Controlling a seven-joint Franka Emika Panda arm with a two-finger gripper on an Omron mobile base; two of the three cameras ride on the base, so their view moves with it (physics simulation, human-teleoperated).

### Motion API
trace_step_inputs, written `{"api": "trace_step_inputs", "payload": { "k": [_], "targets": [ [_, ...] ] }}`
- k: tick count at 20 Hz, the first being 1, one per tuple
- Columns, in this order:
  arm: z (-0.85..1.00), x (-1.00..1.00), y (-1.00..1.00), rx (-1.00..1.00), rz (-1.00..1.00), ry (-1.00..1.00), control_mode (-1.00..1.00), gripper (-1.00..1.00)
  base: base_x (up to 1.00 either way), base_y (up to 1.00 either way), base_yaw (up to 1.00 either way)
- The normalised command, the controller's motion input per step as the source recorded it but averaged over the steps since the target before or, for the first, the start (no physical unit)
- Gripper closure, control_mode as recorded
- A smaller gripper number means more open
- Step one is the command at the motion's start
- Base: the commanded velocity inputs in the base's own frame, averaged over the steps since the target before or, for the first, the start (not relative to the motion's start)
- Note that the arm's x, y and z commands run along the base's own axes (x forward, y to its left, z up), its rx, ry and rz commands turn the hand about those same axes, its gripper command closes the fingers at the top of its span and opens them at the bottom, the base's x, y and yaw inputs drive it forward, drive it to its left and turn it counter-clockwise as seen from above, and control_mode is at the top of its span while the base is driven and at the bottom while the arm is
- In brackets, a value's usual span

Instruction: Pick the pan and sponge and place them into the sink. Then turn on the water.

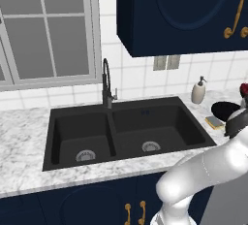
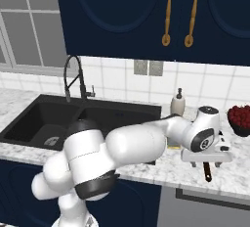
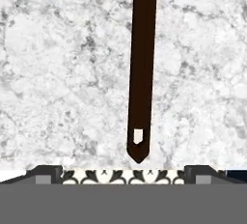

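Marble tabletop (image 3: 58, 83) lies beneath the hand (image 3: 123, 172), fingers spread wide and empty above the pan (image 3: 143, 73) handle.

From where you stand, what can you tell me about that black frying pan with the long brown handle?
The round black frying pan lies flat on the white marbled counter, right of the sink, mostly hidden behind the arm. Its long, thin dark-brown handle looks wooden, with a pointed tip and hanging hole. The gripper hovers over it, fingers apart, not touching.
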Motion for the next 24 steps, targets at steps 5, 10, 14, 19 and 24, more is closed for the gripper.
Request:
{"api": "trace_step_inputs", "payload": {
  "k": [5,10,14,19,24],
  "targets": [
    [-0.21,0.40,-0.10,0.05,0.00,0.00,-1.00,-1.00,0.00,0.00,0.00],
    [-0.27,0.40,-0.06,0.01,0.00,0.01,-1.00,-1.00,0.00,0.00,0.00],
    [-0.47,0.27,-0.23,0.00,0.00,0.02,-1.00,-1.00,0.00,0.00,0.00],
    [-0.51,0.18,-0.25,0.00,0.00,0.00,-1.00,-1.00,0.00,0.00,0.00],
    [-0.48,0.10,-0.06,0.00,0.00,0.00,-1.00,-1.00,0.00,0.00,0.00]
  ]
}}
